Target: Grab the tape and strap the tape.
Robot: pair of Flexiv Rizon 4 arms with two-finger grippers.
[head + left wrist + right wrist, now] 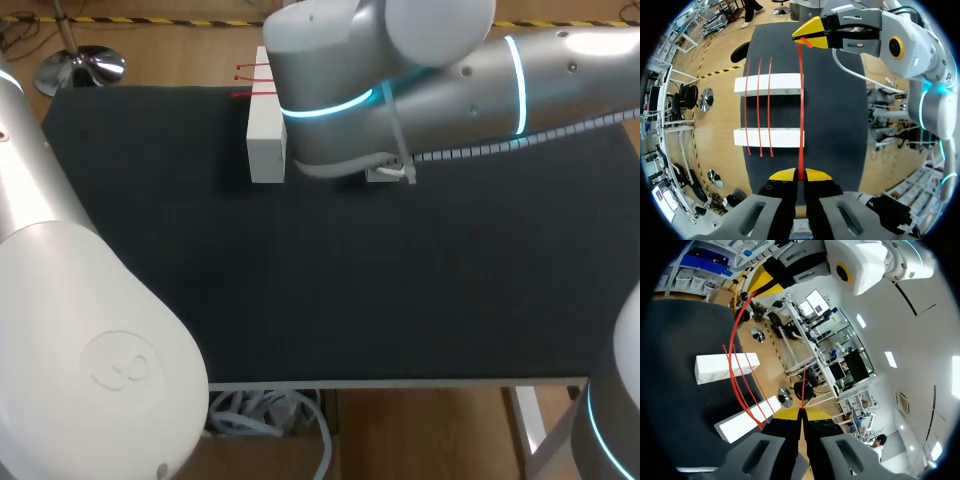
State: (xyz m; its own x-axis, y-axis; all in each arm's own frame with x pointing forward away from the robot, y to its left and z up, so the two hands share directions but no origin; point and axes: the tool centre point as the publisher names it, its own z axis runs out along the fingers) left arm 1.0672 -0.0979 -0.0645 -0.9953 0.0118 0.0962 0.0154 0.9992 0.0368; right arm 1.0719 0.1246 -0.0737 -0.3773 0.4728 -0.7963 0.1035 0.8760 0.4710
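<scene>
Tape (801, 110) taut between left gripper (800, 175) and right gripper (801, 414), both clamped

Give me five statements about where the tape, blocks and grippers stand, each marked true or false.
1. The red tape is stretched between the left gripper and the right gripper. True.
2. Three red strips lie across both white blocks. True.
3. The left gripper is open and empty. False: it is shut on one end of the red tape.
4. The white blocks are stacked one on the other. False: they lie apart, parallel, on the black table.
5. The red tape crosses the blocks at their middles. False: it runs over one end of each block, beside the three red strips.
</scene>
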